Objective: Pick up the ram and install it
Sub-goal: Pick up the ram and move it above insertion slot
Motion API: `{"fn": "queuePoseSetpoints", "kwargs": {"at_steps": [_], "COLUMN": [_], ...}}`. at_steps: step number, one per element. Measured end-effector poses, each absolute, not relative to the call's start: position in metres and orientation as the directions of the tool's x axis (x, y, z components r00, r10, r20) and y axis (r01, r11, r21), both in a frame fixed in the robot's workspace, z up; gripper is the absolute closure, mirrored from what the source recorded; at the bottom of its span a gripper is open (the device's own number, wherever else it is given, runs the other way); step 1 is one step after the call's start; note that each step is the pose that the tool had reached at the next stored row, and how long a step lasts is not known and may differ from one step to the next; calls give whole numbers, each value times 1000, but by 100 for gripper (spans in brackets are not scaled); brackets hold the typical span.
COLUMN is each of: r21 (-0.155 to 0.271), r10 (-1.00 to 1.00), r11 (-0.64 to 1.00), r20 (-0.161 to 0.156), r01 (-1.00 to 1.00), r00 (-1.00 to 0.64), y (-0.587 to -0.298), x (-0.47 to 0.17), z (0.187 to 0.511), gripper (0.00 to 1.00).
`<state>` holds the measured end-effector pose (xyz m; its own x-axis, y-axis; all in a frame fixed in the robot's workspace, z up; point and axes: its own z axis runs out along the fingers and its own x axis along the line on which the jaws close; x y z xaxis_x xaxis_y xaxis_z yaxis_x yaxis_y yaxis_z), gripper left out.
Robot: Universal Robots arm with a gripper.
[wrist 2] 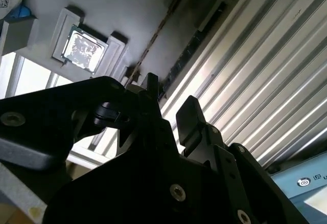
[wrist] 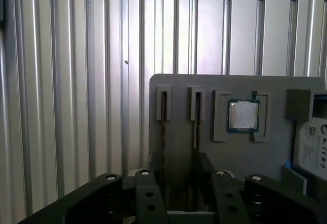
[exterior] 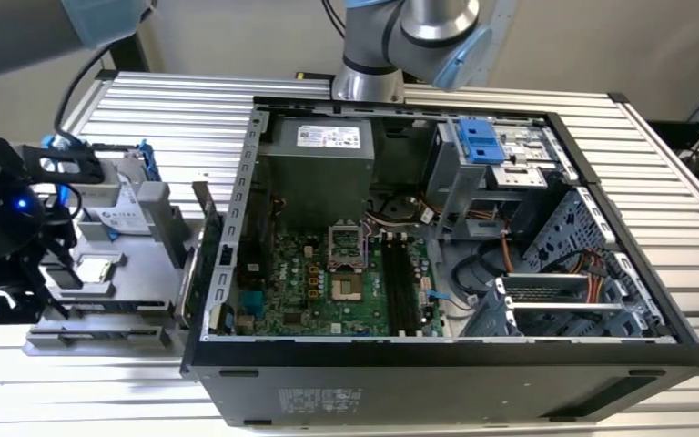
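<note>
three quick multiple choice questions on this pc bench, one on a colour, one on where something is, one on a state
1. The clip at the top of the case is:
A red
B blue
C yellow

2. The ram nearest the claw is:
A inside the case
B on edge in a slot of the tray
C in the claw

3. The claw is:
A shut on the ram
B shut on the tray's edge
C open

Answers:
1 B, the exterior view shows the clip blue against the grey metal.
2 B, the first wrist view shows the ram standing in its slot just ahead of the claw.
3 C, in the same view its fingers stand apart with nothing held.
</note>
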<state>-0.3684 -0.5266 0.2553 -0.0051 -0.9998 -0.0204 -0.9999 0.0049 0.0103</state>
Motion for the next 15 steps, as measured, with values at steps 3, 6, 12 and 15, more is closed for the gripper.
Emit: {"fn": "queuePoseSetpoints", "kwargs": {"at_steps": [3, 6, 12, 15], "r21": [10, 10, 10, 10], "r10": [-1000, -1000, -1000, -1000], "r11": [5, 6, 5, 5], "r20": [-20, -20, -19, -19], "r01": [-1000, -1000, -1000, -1000], "r00": [-5, -6, -6, -6], "y": [-531, -532, -533, -534], "x": [-368, -368, -368, -367], "z": [251, 245, 234, 229], "gripper": [0, 0, 0, 0]}}
